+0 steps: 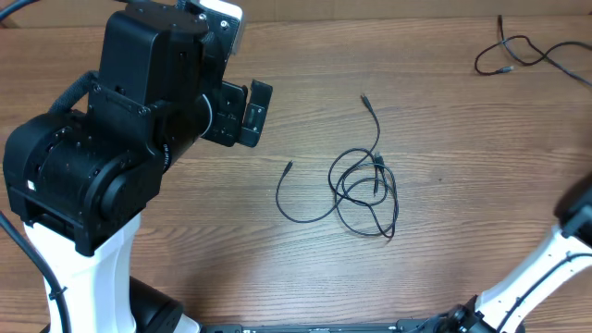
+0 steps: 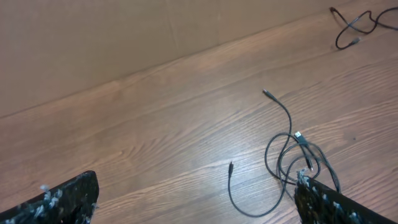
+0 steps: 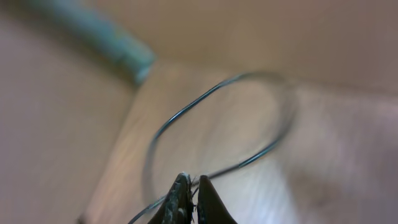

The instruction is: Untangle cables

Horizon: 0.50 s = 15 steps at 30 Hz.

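Note:
A tangle of thin black cables (image 1: 374,178) lies on the wooden table, with one end curving out to the left and another reaching up. It also shows in the left wrist view (image 2: 303,157). My left gripper (image 1: 248,113) is open and empty, held above the table to the left of the tangle; in its own view its fingers (image 2: 196,186) stand wide apart. My right gripper (image 3: 194,183) is shut on a thin dark cable (image 3: 186,109) that loops up in front of it. It is out of the overhead view.
A second loose black cable (image 1: 518,51) lies at the far right back of the table and shows in the left wrist view (image 2: 357,25). Part of my right arm (image 1: 573,217) enters at the right edge. A pale green bar (image 3: 112,43) is blurred behind the held cable.

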Each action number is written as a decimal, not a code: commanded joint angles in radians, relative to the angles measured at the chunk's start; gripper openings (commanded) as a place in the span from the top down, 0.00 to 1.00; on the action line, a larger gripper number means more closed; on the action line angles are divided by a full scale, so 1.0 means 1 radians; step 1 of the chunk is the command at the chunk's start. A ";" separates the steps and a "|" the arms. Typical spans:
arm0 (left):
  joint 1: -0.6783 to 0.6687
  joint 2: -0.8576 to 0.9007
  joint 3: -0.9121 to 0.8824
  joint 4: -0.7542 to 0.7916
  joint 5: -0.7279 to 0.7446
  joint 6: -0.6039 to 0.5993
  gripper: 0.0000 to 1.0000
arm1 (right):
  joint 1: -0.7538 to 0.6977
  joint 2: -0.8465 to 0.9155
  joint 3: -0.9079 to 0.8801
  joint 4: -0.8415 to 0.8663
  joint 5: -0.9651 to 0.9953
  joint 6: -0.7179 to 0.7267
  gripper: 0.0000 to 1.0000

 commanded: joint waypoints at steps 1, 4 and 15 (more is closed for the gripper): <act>-0.008 -0.003 0.002 0.031 0.026 0.008 0.00 | -0.047 0.006 0.006 -0.004 -0.037 -0.057 0.96; -0.008 -0.003 0.002 0.051 0.047 0.008 0.00 | -0.058 0.011 0.006 -0.036 -0.067 -0.072 0.96; -0.008 -0.003 0.002 0.049 0.047 0.001 0.00 | 0.131 0.011 0.007 -0.077 -0.216 -0.203 0.30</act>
